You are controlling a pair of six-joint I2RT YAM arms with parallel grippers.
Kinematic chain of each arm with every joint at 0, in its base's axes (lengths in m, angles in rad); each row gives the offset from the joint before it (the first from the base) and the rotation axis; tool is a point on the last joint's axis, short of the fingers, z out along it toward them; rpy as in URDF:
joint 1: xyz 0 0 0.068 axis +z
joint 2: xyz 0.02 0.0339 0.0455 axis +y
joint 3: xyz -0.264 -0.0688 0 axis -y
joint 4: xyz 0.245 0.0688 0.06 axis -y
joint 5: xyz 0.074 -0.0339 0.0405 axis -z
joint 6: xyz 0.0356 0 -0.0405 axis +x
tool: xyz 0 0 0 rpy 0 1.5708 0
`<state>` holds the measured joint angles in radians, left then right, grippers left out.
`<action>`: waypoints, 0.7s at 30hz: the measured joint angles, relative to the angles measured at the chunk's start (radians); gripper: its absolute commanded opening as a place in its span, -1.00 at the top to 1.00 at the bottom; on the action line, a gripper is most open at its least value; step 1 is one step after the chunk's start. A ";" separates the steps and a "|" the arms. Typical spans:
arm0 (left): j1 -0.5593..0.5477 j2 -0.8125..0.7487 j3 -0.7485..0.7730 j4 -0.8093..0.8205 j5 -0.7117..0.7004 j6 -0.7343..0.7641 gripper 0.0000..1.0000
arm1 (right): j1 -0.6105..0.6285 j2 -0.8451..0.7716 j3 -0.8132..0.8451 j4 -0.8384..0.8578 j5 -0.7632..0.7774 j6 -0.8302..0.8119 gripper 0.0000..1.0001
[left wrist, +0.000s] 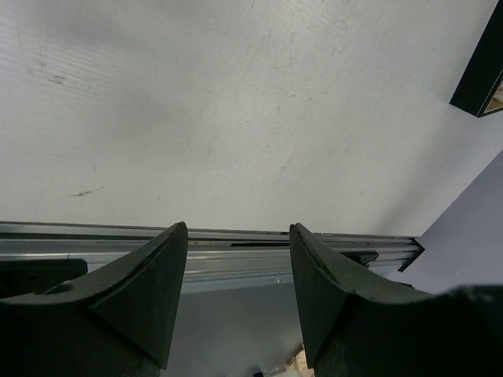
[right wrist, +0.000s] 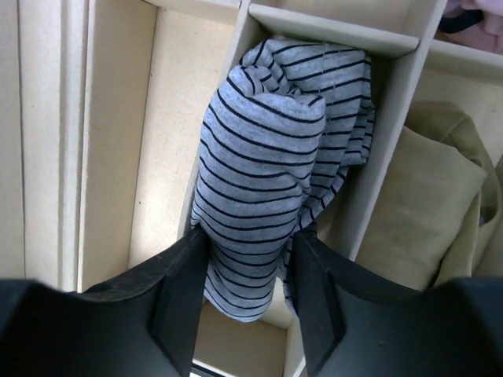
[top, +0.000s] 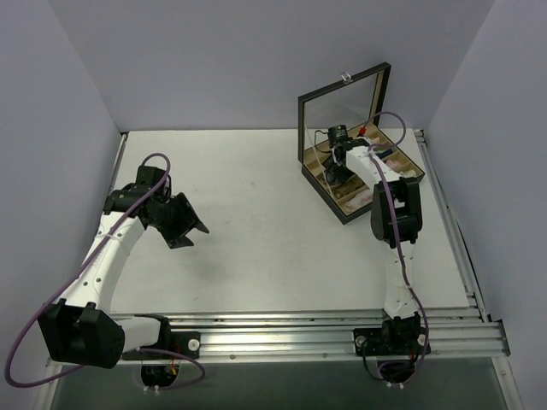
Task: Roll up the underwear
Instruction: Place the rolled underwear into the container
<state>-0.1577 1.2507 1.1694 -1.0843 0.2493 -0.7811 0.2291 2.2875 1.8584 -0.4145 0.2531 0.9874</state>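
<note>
The underwear point(right wrist: 259, 157), grey cloth with dark pinstripes, is bunched into a roll standing in a narrow compartment of the beige divided box point(right wrist: 110, 157). Its left side bulges over a divider wall. My right gripper point(right wrist: 250, 236) reaches down into the box, one finger pressed against each side of the roll's near end. In the top view this gripper point(top: 336, 166) hangs over the open box point(top: 359, 201), and the underwear is hidden beneath it. My left gripper point(top: 184, 226) hovers open over bare table at the left, and its fingers point(left wrist: 149, 290) hold nothing.
The box's mirrored lid point(top: 342, 115) stands upright behind the right gripper. A khaki garment point(right wrist: 424, 204) fills the compartment to the right of the underwear, and some pink cloth point(right wrist: 475, 12) shows beyond it. A metal rail point(top: 325, 329) runs along the table's near edge.
</note>
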 measured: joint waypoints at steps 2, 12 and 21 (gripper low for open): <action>0.000 0.000 0.007 0.001 0.000 -0.004 -0.25 | -0.005 0.000 0.007 -0.006 -0.012 -0.014 0.09; -0.001 0.000 0.008 0.025 0.002 -0.041 -0.25 | -0.034 0.001 0.059 -0.063 -0.051 -0.081 0.13; -0.005 0.003 0.008 0.054 0.010 -0.055 -0.25 | -0.042 0.000 0.059 -0.065 -0.071 -0.109 0.55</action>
<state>-0.1631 1.2541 1.1770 -1.0306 0.2592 -0.8356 0.1871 2.2875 1.9171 -0.4797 0.1825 0.8783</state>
